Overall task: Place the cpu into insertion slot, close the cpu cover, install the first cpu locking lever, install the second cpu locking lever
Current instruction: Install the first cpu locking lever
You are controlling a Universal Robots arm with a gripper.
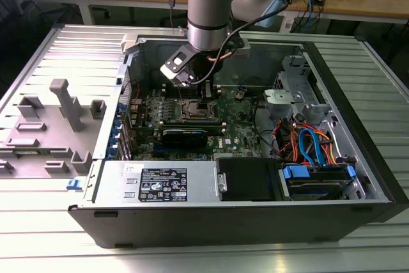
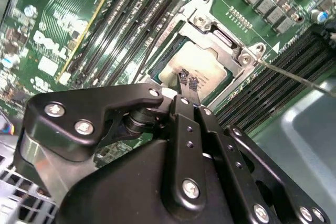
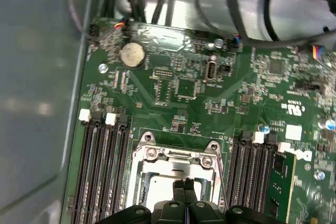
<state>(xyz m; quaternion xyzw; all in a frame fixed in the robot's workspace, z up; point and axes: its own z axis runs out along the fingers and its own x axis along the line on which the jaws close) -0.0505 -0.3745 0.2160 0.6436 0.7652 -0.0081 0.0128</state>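
A ribbed metal desk [image 1: 38,222] is seen in the exterior view, with an open computer case [image 1: 192,222] laid flat on it. Grey plastic fixtures [image 1: 64,107] are set on the desk toward the exterior view's left. A grey robot arm [image 1: 208,11] is lowered into the case from above. A green motherboard [image 1: 239,132] is seen on the case floor, and it is shown close up in both wrist views [image 2: 52,40] [image 3: 173,87], with dark memory slots [image 3: 100,171] on 2 sides of the socket.

The cpu cover [image 3: 173,167], a silver frame [image 2: 212,38], is seen around the socket; whether it is pressed fully flat cannot be told. The cpu [image 2: 202,64] is seated in the socket, and its shiny top [image 3: 155,187] is shown through the frame's window.

The black tool [image 1: 203,94] is held directly over the cpu. Its 2 slim fingertips are drawn together in both wrist views [image 2: 188,80] [image 3: 183,184], and nothing is seen pinched between them. A thin metal rod [image 2: 294,77] is stretched from a socket corner across the memory slots.
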